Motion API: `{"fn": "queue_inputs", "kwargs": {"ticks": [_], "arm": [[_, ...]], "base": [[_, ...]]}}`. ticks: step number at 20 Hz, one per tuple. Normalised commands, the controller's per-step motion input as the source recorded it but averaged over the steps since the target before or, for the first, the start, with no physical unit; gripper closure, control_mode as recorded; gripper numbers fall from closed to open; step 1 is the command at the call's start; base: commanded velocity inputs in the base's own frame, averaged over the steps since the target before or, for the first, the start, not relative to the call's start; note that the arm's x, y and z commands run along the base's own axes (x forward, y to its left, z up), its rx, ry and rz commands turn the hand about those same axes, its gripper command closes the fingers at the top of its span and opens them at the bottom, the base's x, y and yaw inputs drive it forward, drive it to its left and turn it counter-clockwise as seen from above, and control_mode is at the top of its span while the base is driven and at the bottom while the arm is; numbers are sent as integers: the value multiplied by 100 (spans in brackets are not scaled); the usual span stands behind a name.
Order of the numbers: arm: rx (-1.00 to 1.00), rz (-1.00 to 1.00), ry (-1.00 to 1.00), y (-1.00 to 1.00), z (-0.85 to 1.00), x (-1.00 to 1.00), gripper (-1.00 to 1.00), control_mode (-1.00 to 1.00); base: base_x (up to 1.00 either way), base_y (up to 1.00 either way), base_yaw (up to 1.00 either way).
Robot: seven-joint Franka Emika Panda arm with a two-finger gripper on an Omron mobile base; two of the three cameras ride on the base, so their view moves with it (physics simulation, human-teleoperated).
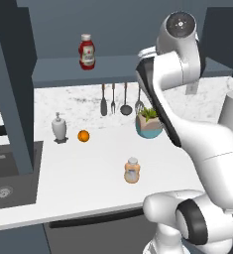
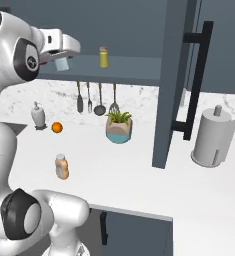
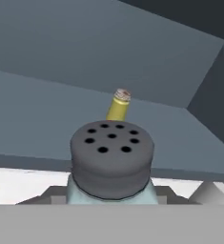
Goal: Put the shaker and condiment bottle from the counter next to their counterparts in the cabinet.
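My gripper [image 2: 62,63] is shut on the pale blue-grey shaker [image 3: 112,159], holding it up in front of the middle of the cabinet's open shelf [image 2: 131,68]. The shaker's dark grey cap with holes faces the hand camera. Further along the shelf stands the yellow shaker [image 3: 119,104] [image 2: 104,56], upright and apart from the held one. At the shelf's left end stands the red ketchup bottle [image 1: 87,52]. The peach-orange condiment bottle [image 1: 132,170] [image 2: 62,166] stands upright on the white counter [image 1: 88,168], near its front edge.
On the counter are a soap dispenser [image 1: 59,127], an orange [image 1: 83,135] and a potted plant [image 1: 148,123]. Utensils [image 1: 120,99] hang under the shelf. A paper towel roll [image 2: 213,136] stands at right, beyond the open cabinet door [image 2: 169,85]. A sink [image 1: 9,173] lies left.
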Motion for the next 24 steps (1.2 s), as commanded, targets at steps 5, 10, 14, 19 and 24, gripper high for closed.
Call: {"fn": "queue_inputs", "kwargs": {"ticks": [5,10,14,19,24], "arm": [[11,-32,-6,29,2,28,100,-100],[21,-15,1,-5,0,16,100,-100],[15,0,0,-28,0,29,100,-100],[0,0,-6,-29,-5,48,100,-100],[0,0,0,0,-2,5,100,-100]], "base": [[0,0,0],[0,0,0],[0,0,0],[0,0,0],[0,0,0]]}}
